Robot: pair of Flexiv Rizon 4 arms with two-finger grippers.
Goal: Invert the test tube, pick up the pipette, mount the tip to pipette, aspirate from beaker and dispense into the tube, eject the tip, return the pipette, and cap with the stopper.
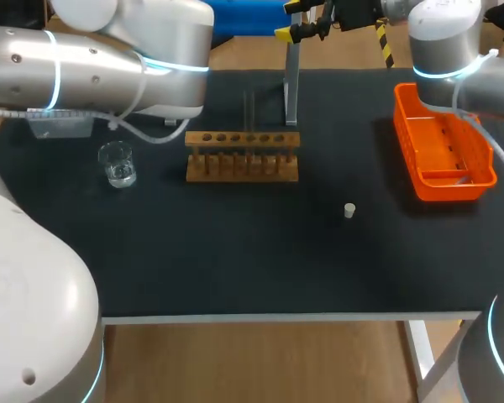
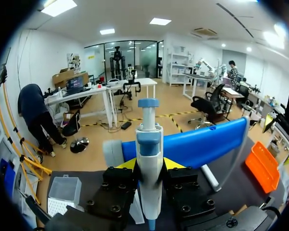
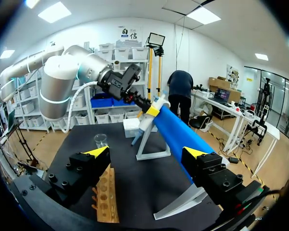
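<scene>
Now the left hand [image 2: 150, 164] is clamped round the pipette [image 2: 148, 137], which stands upright between its fingers, just by the blue stand [image 2: 202, 144]. Return looks nearly done; release comes next, I'd say: open the left hand and leave the pipette on the stand. Right hand [image 3: 147, 153] gapes wide by the right end of the blue stand.

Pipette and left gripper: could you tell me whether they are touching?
Touching. The left wrist view shows the pipette pressed between both yellow tips of the left gripper, no gap either side.
</scene>
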